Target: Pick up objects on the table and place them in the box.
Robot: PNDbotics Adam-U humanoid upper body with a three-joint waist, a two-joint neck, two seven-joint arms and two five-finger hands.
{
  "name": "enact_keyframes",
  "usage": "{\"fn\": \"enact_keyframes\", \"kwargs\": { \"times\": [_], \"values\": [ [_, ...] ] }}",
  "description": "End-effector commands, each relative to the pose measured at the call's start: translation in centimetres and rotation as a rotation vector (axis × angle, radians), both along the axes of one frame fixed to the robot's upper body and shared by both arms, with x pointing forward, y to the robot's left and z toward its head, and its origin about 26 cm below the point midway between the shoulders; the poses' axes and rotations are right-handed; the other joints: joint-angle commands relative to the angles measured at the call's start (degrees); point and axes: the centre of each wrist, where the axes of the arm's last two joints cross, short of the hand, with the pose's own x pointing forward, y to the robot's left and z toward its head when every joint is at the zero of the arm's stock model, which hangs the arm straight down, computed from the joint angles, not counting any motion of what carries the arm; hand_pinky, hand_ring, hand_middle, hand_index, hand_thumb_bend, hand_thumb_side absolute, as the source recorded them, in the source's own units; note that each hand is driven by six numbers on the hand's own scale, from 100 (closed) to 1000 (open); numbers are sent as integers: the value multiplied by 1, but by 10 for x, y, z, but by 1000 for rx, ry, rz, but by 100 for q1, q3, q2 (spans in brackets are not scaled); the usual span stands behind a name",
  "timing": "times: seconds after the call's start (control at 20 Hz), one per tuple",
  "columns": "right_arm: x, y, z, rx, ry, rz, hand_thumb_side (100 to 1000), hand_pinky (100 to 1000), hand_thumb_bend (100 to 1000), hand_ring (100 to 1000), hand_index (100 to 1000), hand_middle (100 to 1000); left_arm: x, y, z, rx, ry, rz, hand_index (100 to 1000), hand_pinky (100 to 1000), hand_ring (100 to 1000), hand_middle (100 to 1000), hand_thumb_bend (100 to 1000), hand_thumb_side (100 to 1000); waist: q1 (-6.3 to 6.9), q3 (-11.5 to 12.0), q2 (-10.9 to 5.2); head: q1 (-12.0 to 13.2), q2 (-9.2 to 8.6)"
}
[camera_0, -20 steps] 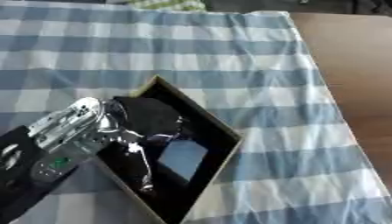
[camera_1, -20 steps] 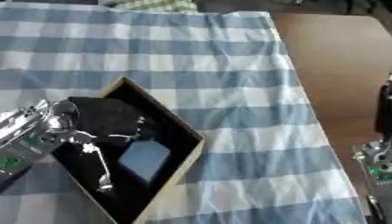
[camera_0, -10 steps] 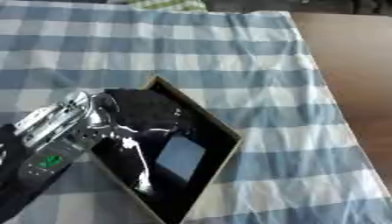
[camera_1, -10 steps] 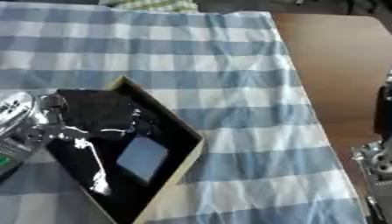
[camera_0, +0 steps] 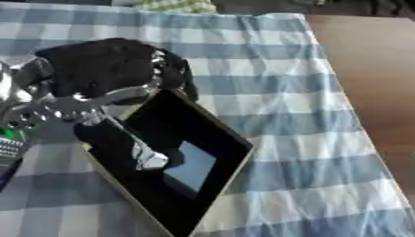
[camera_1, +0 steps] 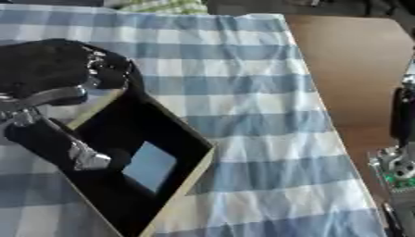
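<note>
Here the silver-jointed left hand (camera_0: 57,109) curls its fingers above the far corner of the black-lined cardboard box (camera_0: 231,169), rising from inside. The right hand (camera_1: 399,159) idles at the right edge; its fingers can't be made out.

No writing, label, brand mark, number or sign can be read in either view. The black box (camera_0: 174,162), the black left hand (camera_0: 101,65), the checked cloth (camera_0: 267,92) over the counter and the green circuit board (camera_1: 399,178) on the right arm bear no legible marks.
</note>
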Motion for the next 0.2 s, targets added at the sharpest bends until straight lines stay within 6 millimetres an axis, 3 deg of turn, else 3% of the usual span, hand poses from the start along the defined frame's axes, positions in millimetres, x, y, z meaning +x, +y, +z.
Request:
{"fn": "enact_keyframes", "kwargs": {
  "times": [0.05, 0.2],
  "values": [
    [-2, -5, 10, -20, -38, -16, 871, 768, 100, 811, 865, 711, -3, 14, 16, -143, -24, 1, 773, 604, 705, 689, 390, 550, 5, 20, -141, -61, 62],
    [-1, -5, 12, -23, -47, -18, 865, 769, 100, 810, 865, 712, 0, 30, 20, -273, -12, 20, 771, 599, 701, 685, 390, 542, -11, 62, -148, -89, 72]
  ]
}}
